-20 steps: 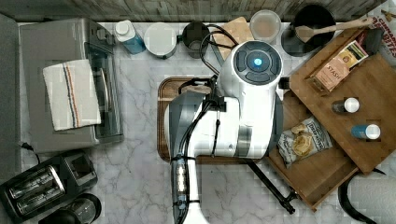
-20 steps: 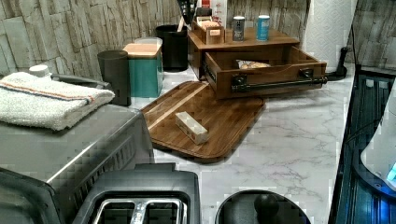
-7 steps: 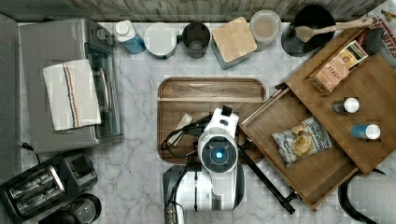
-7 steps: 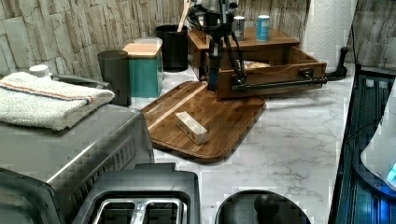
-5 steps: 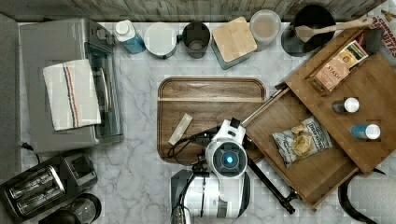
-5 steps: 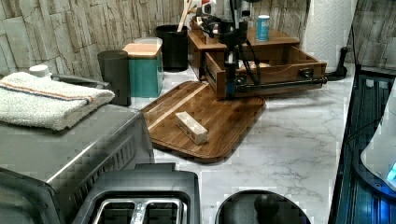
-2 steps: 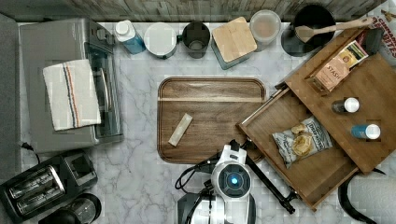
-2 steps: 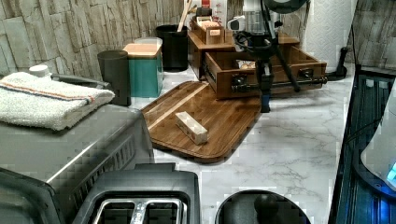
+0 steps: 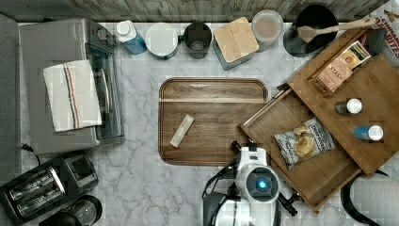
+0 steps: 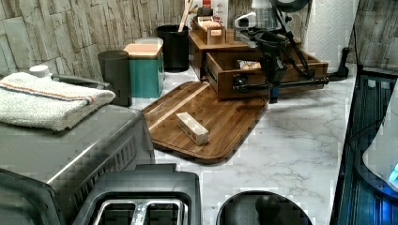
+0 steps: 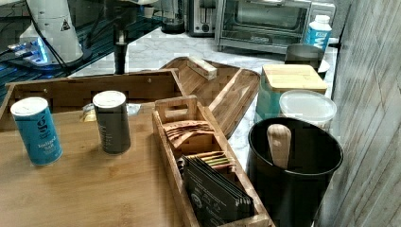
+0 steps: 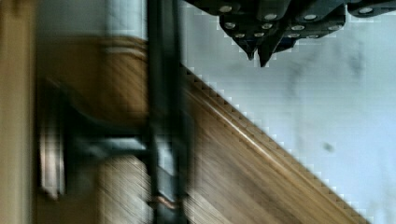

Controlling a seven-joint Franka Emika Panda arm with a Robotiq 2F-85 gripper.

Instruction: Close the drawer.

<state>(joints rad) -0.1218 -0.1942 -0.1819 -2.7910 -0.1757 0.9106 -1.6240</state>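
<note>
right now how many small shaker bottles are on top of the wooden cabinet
2. A dark shaker and a blue shaker stand side by side on the cabinet top, above the open drawer. No others visible.

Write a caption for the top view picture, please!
Robot arm's tool beside the open drawer holding a snack bag.

I am working over a white marble counter (image 9: 141, 188) that is carrying a toaster oven (image 9: 70, 89), a black toaster (image 9: 42, 188) and a rounded wooden tray (image 9: 214, 120). Canisters (image 9: 235, 42) are lining its back edge, and the wooden cabinet (image 9: 371, 117) is sitting at the top view's right.
</note>
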